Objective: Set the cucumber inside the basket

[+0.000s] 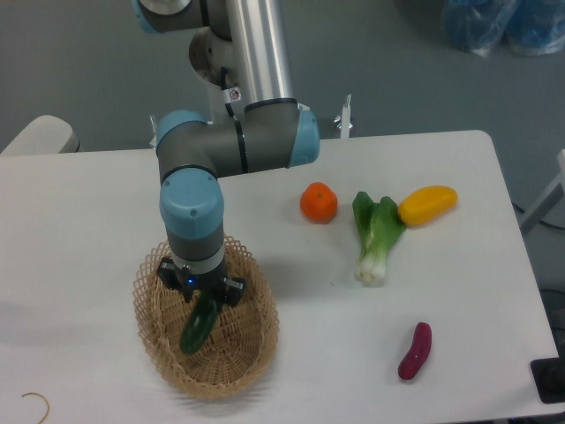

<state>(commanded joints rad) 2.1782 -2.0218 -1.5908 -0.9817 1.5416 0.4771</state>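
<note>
My two-finger pincer [199, 299] hangs straight down over the oval, light tan woven wicker basket [159, 349], clenched on the upper end of the dark green, smooth, slightly curved cucumber [198, 325]. The cucumber points toward 7 o'clock, its lower tip low inside the basket; I cannot tell whether it touches the weave. On the white table [88, 212], toward 2 o'clock from the basket, sits a round orange fruit [319, 202], with a leafy green-and-white bok choy [375, 234] and a yellow oblong fruit [427, 204] beyond; a small purple eggplant-like piece [415, 351] lies at 3 o'clock
</note>
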